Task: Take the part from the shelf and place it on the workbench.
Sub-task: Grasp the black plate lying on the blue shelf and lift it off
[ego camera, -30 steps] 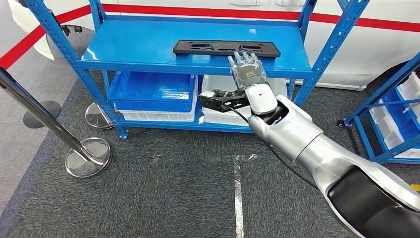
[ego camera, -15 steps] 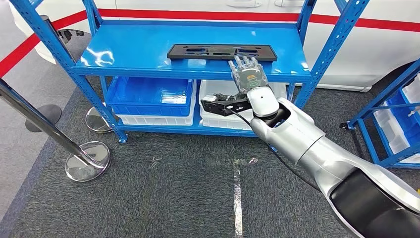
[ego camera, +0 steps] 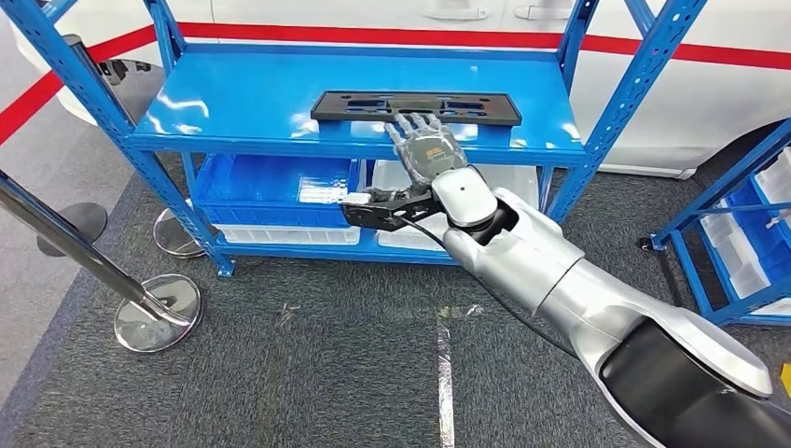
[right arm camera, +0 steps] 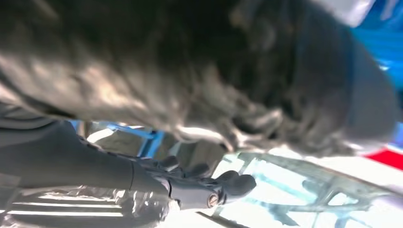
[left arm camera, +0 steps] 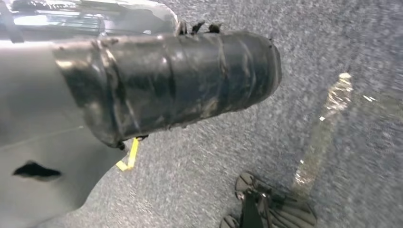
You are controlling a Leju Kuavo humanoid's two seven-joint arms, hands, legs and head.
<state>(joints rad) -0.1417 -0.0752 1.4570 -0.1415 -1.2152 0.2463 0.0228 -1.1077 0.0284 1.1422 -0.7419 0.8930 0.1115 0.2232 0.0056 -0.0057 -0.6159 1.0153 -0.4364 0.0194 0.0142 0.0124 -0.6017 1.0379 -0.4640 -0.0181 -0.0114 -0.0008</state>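
The part [ego camera: 415, 106] is a long flat black plate with cut-outs, lying across the top board of the blue shelf [ego camera: 252, 103]. My right hand [ego camera: 425, 149] is stretched out over the shelf's front edge, palm down and fingers apart, holding nothing. Its fingertips [ego camera: 410, 121] reach the plate's near edge; whether they touch it I cannot tell. In the right wrist view the hand [right arm camera: 199, 185] is a dark blur above a white car's window. The left wrist view looks at carpet past a black taped cover [left arm camera: 171, 80]; my left hand's fingers are not clear there.
On the lower shelf sit a blue bin [ego camera: 270, 177] and a white bin [ego camera: 508, 173]. A chrome stanchion base [ego camera: 157, 313] and its slanting pole stand at the left. Another blue rack [ego camera: 737, 233] is at the right. A white car body is behind the shelf.
The camera has shifted a little. My right hand has slid left along the shelf's front edge, now nearer the plate's middle, still with fingers spread.
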